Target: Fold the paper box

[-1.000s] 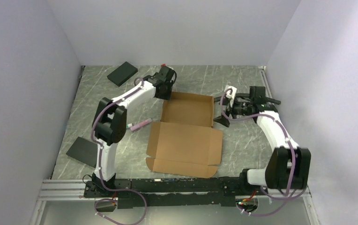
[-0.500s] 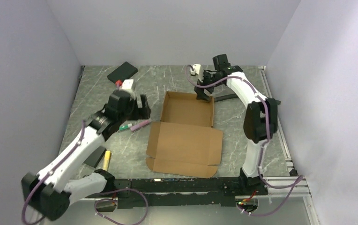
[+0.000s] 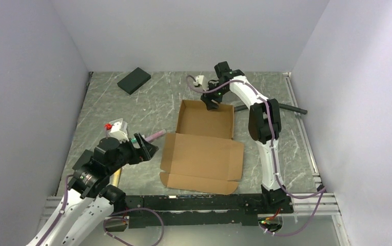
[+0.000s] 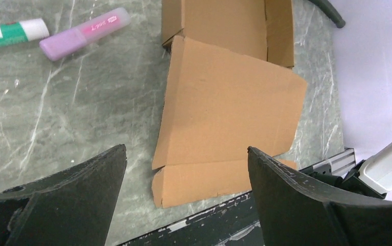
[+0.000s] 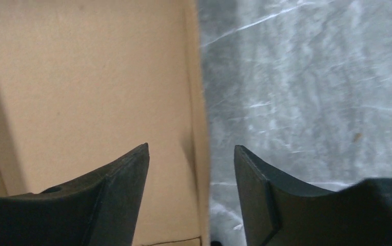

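We find the paper box (image 3: 204, 148) lying on the table (image 3: 132, 110), its tray walls raised and its lid flap flat. Our right claw (image 3: 212, 102) stands open astride one tray wall, one finger inside and one outside, with the cardboard edge between them untouched. Our left claw (image 3: 148, 146) hangs wide open and empty, the lid flap just ahead of its tips. A pink highlighter (image 3: 155, 136) lies just beyond that claw, beside the box.
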Robot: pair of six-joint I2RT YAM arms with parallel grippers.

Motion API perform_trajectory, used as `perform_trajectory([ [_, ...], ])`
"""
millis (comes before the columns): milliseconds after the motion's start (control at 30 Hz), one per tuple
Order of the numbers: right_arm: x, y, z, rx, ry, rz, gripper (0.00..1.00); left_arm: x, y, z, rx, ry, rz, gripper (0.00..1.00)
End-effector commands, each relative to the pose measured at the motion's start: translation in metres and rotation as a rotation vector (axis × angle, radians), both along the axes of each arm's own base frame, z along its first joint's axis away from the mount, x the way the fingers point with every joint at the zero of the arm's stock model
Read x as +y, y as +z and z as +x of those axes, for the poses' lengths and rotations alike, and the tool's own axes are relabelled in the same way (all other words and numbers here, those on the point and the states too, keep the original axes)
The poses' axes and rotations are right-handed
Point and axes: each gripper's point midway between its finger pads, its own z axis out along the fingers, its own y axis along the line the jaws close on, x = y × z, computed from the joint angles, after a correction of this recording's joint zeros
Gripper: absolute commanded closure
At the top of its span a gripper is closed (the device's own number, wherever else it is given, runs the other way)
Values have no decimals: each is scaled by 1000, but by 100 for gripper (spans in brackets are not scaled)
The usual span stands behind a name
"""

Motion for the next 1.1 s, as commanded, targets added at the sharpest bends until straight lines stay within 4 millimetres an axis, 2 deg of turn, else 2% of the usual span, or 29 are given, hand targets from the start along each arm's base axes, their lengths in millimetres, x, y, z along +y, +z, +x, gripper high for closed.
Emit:
perform_trajectory([
  [0,5,11,15,-37,22,-4,41,4,0,-8,42,17,-9,9],
  [33,7,9,15,-36,27,-6,47,4,-1,-9,48,14,-7,8],
  [133,11,7,8,-25,48,5,76,2,-2,-10,54,8,-10,9],
  [233,12,12,0,-24,57,24,98,1,0,-10,49,4,-19,8],
  [267,11,14,-2,-26,49,25,100,0,1,-10,43,1,-28,8],
  [500,-5,48,-8,-51,-128,107,100,-19,12,-10,21,-63,-127,5],
  [667,-27,70,-18,-26,-316,201,100,-29,13,-10,43,-94,-170,5],
  [733,-42,78,-20,-35,-418,219,100,-32,12,-9,56,-96,-184,5],
  [900,-82,76,-33,-7,-655,304,100,-33,7,-4,99,-63,-187,5],
  [1067,-129,60,-53,26,-943,376,100,-36,2,1,128,-55,-190,5],
])
